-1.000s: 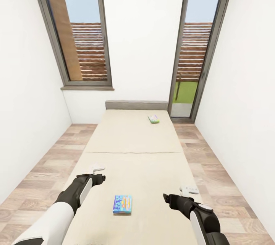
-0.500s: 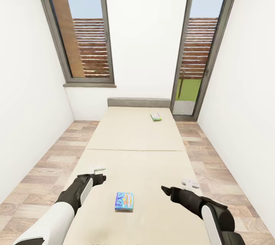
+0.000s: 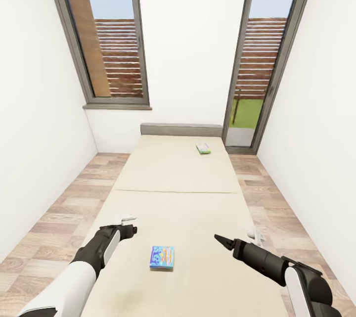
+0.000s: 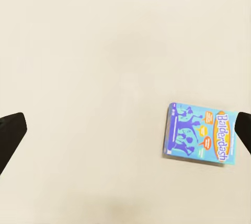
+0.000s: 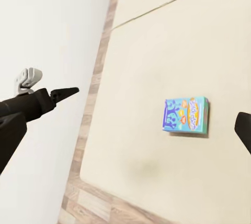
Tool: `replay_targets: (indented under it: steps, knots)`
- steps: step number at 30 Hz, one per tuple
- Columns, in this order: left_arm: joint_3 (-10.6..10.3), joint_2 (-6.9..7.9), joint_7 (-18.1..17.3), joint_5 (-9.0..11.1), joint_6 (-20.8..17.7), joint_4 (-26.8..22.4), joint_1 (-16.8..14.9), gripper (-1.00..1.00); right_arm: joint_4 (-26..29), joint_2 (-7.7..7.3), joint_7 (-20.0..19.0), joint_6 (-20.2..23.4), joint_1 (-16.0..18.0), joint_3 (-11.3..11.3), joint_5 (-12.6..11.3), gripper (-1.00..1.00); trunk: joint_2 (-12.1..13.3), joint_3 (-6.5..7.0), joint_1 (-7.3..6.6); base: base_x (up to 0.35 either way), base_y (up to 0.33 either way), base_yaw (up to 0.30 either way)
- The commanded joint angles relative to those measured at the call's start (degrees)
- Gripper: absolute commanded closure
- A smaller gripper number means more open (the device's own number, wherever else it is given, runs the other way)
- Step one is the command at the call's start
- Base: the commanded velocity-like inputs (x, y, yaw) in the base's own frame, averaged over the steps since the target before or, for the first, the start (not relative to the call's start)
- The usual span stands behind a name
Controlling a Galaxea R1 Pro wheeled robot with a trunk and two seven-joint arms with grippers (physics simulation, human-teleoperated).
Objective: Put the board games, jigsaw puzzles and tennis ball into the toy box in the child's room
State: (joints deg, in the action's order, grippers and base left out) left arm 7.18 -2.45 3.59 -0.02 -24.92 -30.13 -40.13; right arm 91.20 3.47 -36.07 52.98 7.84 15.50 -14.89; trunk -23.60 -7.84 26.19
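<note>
The small blue board game (image 3: 162, 257) lay flat on the bed (image 3: 178, 178), near the foot end. A white-and-green board game (image 3: 203, 148) sat way off at 12 o'clock by the headboard. Left pincer (image 3: 129, 230) hovered at 10 o'clock, prongs apart; right pincer (image 3: 221, 241) at 3 o'clock, also apart, both empty.

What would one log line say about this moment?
place: beige bed | small blue game box lying flat, untouched | left gripper open | right gripper unclear
</note>
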Motion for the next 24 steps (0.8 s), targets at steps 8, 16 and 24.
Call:
replay_targets:
  steps: [8,16,24]
  knots:
    - [0.24,0.02,0.02,0.02,-0.14,-0.12,-0.03,-1.00,-0.04,0.05,-0.56,0.20,0.07,0.30,0.27,-1.00,-0.12,-0.15,0.03,0.000,0.000,0.001]
    - [0.24,0.04,0.02,0.02,-0.13,-0.21,-0.03,-1.00,-0.06,0.05,-0.39,-0.24,0.07,0.23,0.50,-1.00,-0.12,-0.15,0.03,0.000,0.000,0.000]
    - [0.21,0.01,0.02,0.02,-0.13,-0.28,-0.03,-1.00,-0.06,0.06,-0.32,-0.33,0.07,0.30,0.47,-1.00,-0.12,-0.15,0.03,0.000,0.000,-0.053]
